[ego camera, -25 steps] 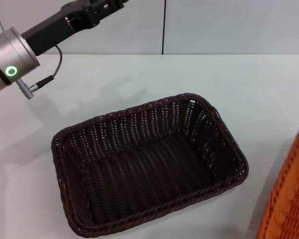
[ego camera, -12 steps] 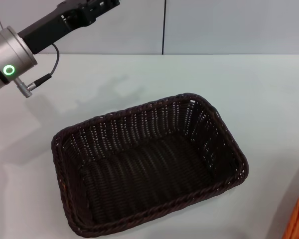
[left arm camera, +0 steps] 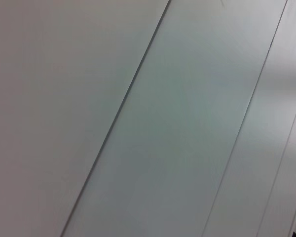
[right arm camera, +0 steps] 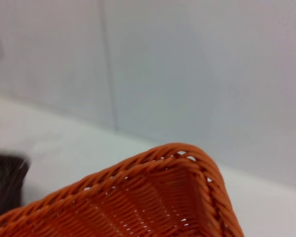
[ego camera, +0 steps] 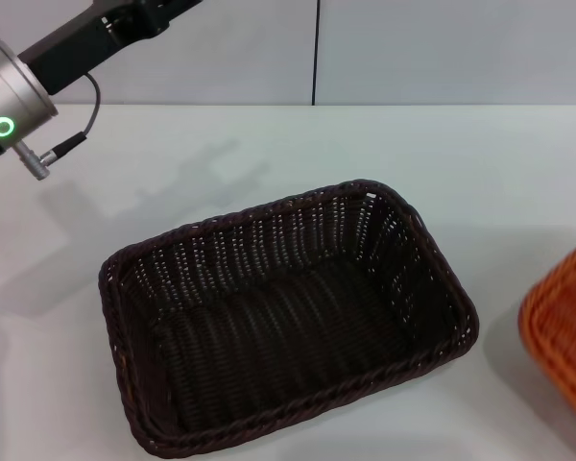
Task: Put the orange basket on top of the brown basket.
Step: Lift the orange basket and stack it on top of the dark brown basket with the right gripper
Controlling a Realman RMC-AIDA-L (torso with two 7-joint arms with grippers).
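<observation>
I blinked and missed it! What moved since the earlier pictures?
The orange basket at the robot's right dipped almost out of view, then came back flatter, its corner showing near the brown basket. The left arm barely moved. The brown basket stayed put on the table.

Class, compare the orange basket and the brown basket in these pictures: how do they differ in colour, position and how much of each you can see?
Colour: the orange basket is bright orange; the brown basket is nearly black.
Position: the brown basket sits mid-table; the orange basket is at the head view's right edge, apart from it.
Visibility: the brown basket shows whole, open side up and empty; the orange basket is cut off, only one corner showing.
Shared: both are woven with braided rims.
</observation>
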